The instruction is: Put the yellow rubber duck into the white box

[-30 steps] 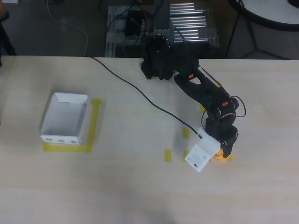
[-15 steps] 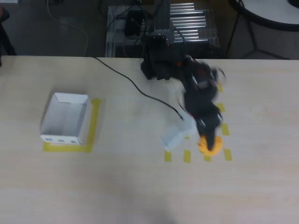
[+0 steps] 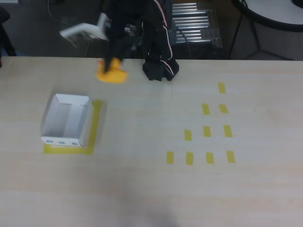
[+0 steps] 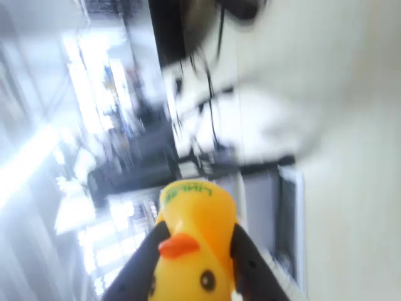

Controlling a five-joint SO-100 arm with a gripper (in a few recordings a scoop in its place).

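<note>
Duck [image 3: 112,75]: yellow rubber toy, upper left of centre in the overhead view, blurred, near the table's far edge. In the wrist view the duck [image 4: 190,251] sits at bottom centre, orange beak and two dark eyes facing the camera, green lettering on its top.

Gripper [image 3: 113,64]: dark, upper left of centre in the overhead view, just above the duck; closed around the duck. In the wrist view one black finger [image 4: 143,266] presses the duck's left side and the other its right side.

Arm [image 3: 142,28]: black, top centre in the overhead view, its base [image 3: 160,69] on the table's far edge. A white block [image 3: 85,31] is mounted beside the gripper.

Box [image 3: 66,120]: white, open-topped, left side of the overhead view, lower left of the duck and apart from it; small grey marks on its near wall. Yellow tape outline [image 3: 94,127] along its right and lower sides.

Tape marks [image 3: 207,131]: ten short yellow strips, right of centre on the table [image 3: 142,189].
</note>
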